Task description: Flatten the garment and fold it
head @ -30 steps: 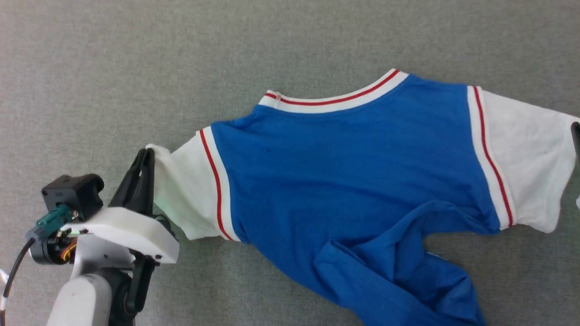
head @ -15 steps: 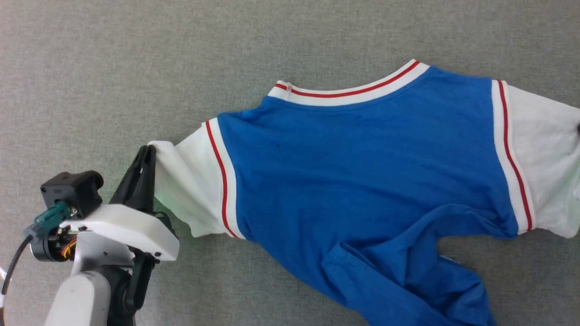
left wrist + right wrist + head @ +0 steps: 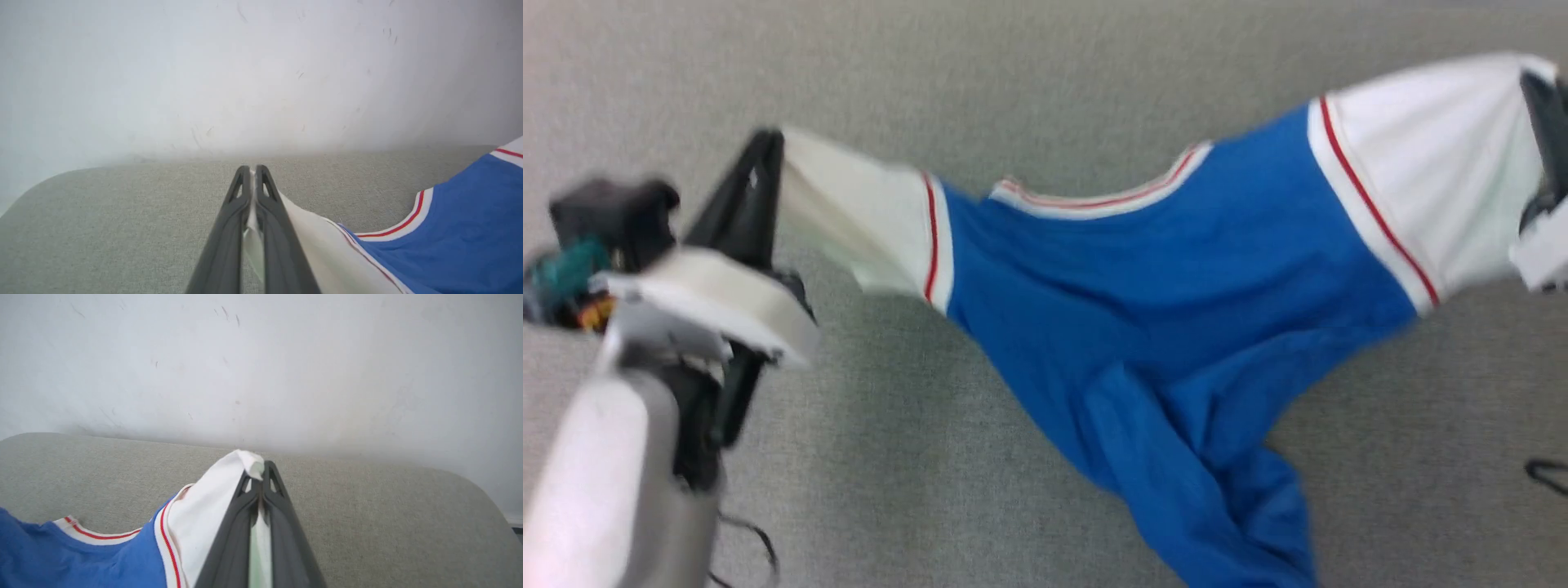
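**Q:** Start at your jaws. How do they stand?

**A:** My left gripper is pressed together on the cuff of the white left sleeve, and a sliver of cloth shows between the fingers. My right gripper is clamped the same way on the right sleeve, with a tuft of white poking past the tips.

**Q:** What is new?

**A:** A second ago my right jaws stood wide at the far edge of that sleeve, and the T-shirt lay with its shoulders on the grey cloth surface. Those jaws have since closed. Now the T-shirt hangs stretched between my two grippers. Its collar sags in the middle and the blue trails down toward me. My head camera has swung too, so part of the shift is only mine.

**Q:** What does that mean for the job?

**A:** I judge this to be the spreading step. With both sleeves held I can pull it square and lay it down flat. No fold has been made yet.

**Q:** What can't you make out?

**A:** The head view is smeared. The hem runs off its bottom edge, so I cannot tell whether the bunched lower part touches the surface. My right gripper is cut by that view's right edge. I see no chest print, so I cannot say which side faces up.
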Motion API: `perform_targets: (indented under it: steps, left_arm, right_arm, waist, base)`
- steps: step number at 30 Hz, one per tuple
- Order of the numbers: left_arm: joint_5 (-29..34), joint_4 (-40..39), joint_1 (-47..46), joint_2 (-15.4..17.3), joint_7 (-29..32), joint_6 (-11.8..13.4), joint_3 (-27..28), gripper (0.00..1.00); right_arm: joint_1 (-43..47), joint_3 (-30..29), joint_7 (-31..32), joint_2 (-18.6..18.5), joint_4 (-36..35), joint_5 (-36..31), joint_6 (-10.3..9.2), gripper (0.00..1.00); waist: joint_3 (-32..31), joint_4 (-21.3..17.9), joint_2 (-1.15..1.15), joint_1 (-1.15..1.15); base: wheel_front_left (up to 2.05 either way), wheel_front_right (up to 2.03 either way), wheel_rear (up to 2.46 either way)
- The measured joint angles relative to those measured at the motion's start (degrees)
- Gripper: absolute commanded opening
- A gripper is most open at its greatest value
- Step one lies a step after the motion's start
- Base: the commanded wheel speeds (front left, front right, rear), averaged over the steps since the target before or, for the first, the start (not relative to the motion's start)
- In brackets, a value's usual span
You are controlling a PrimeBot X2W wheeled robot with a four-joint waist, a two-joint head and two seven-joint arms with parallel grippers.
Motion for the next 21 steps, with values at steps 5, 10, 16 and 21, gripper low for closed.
perform_targets:
  steps: [5, 10, 16, 21]
  left_arm:
    - [2.32, 4.33, -11.11, 3.69, 3.45, -3.23, -2.01, 0.00]
    - [3.82, 8.43, -22.45, 6.02, 6.81, -6.10, -4.12, 0.00]
    - [3.78, 13.78, -35.71, 5.77, 11.34, -7.53, -6.04, 0.00]
    - [3.58, 17.67, -45.00, 5.50, 15.21, -7.51, -6.12, 0.00]
  right_arm:
    - [-7.20, 5.09, -1.87, -1.79, 2.01, -0.30, 0.01, 0.00]
    - [-15.39, 9.24, -1.82, -3.34, 5.84, -0.59, 0.01, 0.00]
    - [-26.74, 11.35, -0.69, -4.00, 11.71, -0.89, 0.01, 0.00]
    - [-36.12, 12.25, 1.02, -2.76, 16.05, -1.01, 0.01, 0.00]
  waist:
    - [-4.89, -1.23, 0.00, 0.00]
    - [-9.27, -2.59, 0.00, -0.01]
    - [-12.14, -4.74, 0.00, -0.01]
    - [-12.17, -6.25, 0.00, -0.02]
  base:
    - [0.00, 0.00, 0.00]
    - [0.00, 0.00, 0.00]
    - [0.00, 0.00, 0.00]
    - [0.00, 0.00, 0.00]
